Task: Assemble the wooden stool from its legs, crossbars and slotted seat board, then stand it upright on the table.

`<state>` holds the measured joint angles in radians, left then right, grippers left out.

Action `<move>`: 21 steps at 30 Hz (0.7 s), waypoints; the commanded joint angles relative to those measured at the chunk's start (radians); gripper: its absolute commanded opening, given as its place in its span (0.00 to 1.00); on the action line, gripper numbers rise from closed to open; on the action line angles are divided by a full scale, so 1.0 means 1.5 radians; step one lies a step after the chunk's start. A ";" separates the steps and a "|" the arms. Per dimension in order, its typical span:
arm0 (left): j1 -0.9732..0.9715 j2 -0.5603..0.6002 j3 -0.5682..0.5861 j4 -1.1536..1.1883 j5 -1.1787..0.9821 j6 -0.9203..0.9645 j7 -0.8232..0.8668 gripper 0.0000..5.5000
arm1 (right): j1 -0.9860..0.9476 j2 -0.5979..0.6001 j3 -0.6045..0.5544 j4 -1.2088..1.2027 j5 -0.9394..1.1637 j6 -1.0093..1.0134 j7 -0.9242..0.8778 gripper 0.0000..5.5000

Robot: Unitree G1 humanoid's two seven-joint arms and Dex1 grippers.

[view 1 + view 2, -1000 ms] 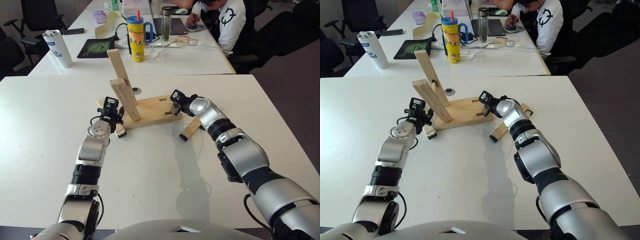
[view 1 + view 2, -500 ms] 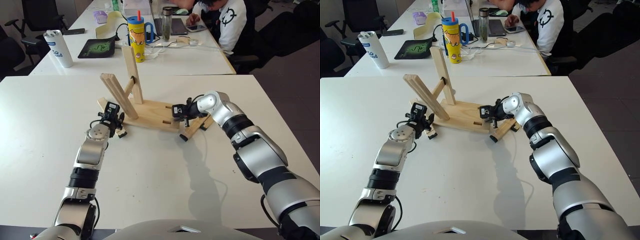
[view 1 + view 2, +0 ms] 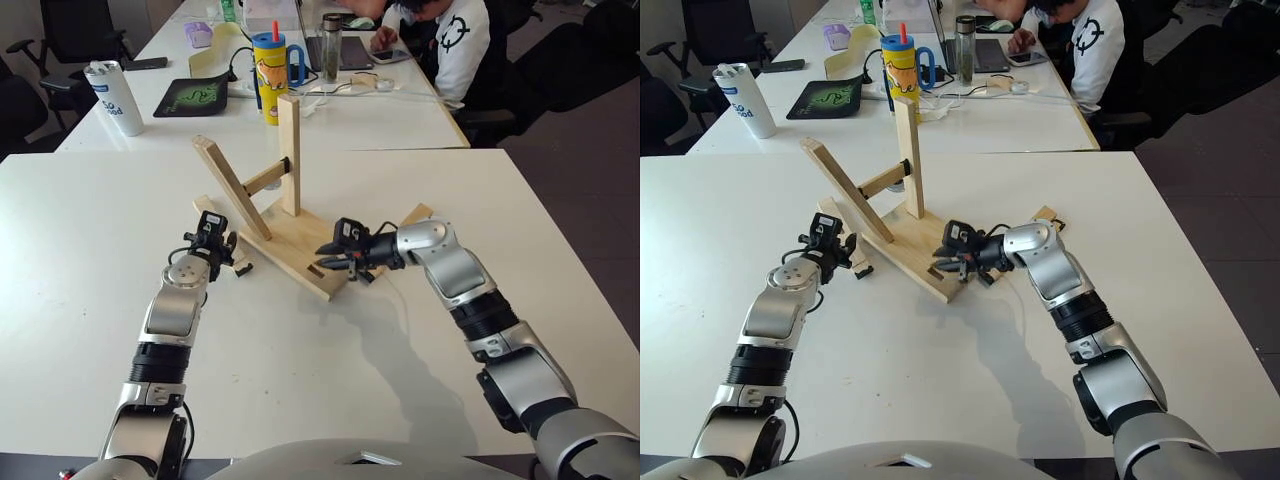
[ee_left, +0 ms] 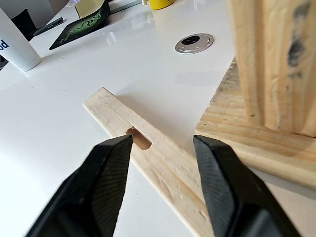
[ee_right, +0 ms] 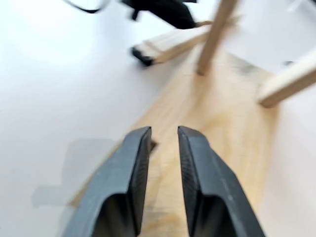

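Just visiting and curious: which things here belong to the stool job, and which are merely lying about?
Job: seat board, upright leg, tilted leg, crossbar, left loose piece, right loose piece.
Lying about: yellow cup, white tumbler, mouse pad, bottle.

**Half-built stool lying seat-down on the white table point(image 3: 90, 250)**
The slotted seat board point(image 3: 295, 250) is lying flat, with one leg point(image 3: 290, 155) standing upright on it and a second leg point(image 3: 231, 187) leaning away, a crossbar point(image 3: 266, 180) bridging them. The right gripper point(image 3: 328, 256) is hovering at the board's near corner. The left gripper point(image 3: 222, 240) is sitting just beside a loose wooden piece point(image 3: 238, 264) at the board's far-left edge. Another loose leg point(image 3: 416, 214) is lying behind the right arm.
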<state>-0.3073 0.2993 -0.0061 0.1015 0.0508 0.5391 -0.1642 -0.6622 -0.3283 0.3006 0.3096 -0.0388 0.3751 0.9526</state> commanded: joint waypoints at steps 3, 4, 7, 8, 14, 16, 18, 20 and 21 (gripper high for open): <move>0.005 0.001 -0.007 -0.013 0.005 0.010 -0.004 0.41 | -0.110 0.033 0.014 0.265 -0.122 0.008 -0.241 0.18; 0.006 0.001 -0.006 -0.015 0.005 0.010 -0.003 0.41 | -0.113 0.043 0.023 0.287 -0.131 0.006 -0.247 0.18; 0.007 0.002 -0.005 -0.016 0.003 0.010 -0.004 0.41 | -0.106 0.065 0.054 0.324 -0.158 -0.015 -0.252 0.18; 0.007 0.002 -0.004 -0.016 0.002 0.010 -0.004 0.41 | -0.099 0.068 0.060 0.321 -0.157 -0.020 -0.236 0.18; 0.019 -0.005 0.014 -0.020 -0.012 0.012 -0.001 0.41 | -0.053 0.057 0.019 0.174 -0.060 0.084 -0.081 0.18; 0.026 -0.010 0.022 -0.019 -0.020 0.008 -0.001 0.41 | -0.047 0.052 0.002 0.143 -0.044 0.117 -0.083 0.18; 0.036 -0.025 0.045 -0.015 -0.045 -0.017 -0.001 0.41 | -0.039 0.040 -0.018 0.120 -0.057 0.132 -0.136 0.18; 0.058 -0.052 0.075 -0.039 -0.084 -0.052 -0.003 0.41 | -0.017 0.042 -0.085 0.070 -0.044 0.118 -0.222 0.18; 0.076 -0.064 0.085 -0.058 -0.100 -0.065 -0.004 0.41 | 0.003 0.066 -0.153 0.018 0.008 0.132 -0.252 0.18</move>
<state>-0.2503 0.2483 0.0781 0.0709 -0.0412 0.4945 -0.1652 -0.7133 -0.2629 0.2475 0.4722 -0.1176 0.5617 0.6940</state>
